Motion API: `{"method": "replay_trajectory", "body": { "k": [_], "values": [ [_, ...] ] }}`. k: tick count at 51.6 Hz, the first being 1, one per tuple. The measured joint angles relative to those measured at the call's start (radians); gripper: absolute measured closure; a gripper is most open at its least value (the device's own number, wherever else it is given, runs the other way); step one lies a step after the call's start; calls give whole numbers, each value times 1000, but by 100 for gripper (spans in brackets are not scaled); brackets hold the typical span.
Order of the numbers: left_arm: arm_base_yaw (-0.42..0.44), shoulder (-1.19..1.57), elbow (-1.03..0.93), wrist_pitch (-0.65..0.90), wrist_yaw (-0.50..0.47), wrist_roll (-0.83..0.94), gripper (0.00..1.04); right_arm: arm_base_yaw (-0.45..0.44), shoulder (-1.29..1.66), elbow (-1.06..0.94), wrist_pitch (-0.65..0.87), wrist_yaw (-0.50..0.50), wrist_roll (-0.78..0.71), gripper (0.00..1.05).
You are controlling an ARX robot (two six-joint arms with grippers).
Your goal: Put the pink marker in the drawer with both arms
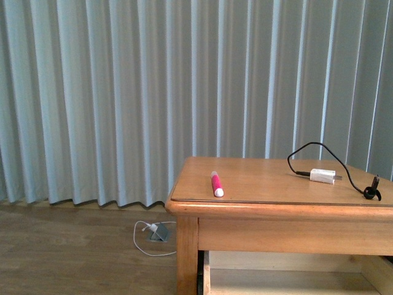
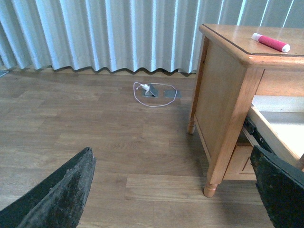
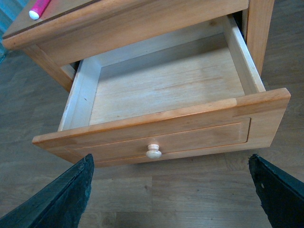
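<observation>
We find the wide honey-coloured wooden drawer [image 3: 190, 137] open and empty | short bright pink marker [image 1: 217, 184] lying on the wooden tabletop [image 1: 276, 181], not yet picked | left claw [image 2: 171, 159] and right claw [image 3: 170, 161] spread, empty

The front camera looks level across the desk [image 1: 264, 178] toward the curtain [image 1: 123, 92], with the desk low and to the right. The left wrist camera sits low, off the desk's left side, facing its side panel across the floor [image 2: 95, 123]. The right wrist camera looks steeply down, from close, into the open drawer [image 3: 161, 137]. All three catch the pink marker [image 1: 217, 184] [image 2: 270, 42] [image 3: 40, 8] on the desktop.
</observation>
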Motion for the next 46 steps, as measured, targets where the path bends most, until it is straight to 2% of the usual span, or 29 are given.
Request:
{"method": "replay_trajectory", "body": {
  "k": [24, 28, 34, 39, 46],
  "values": [
    [-2, 3, 1, -6, -9, -8, 6, 0, 0, 0, 0, 0, 0, 8],
    [-29, 41, 2, -58, -67, -56, 6, 0, 0, 0, 0, 0, 0, 8],
    [-72, 148, 64, -109, -72, -109, 6, 0, 0, 0, 0, 0, 0, 8],
    [-103, 259, 163, -101, -28, -108, 6, 0, 0, 0, 0, 0, 0, 8],
    [-82, 459, 319, -23, 95, -61, 6, 0, 0, 0, 0, 0, 0, 8]
  ]
}}
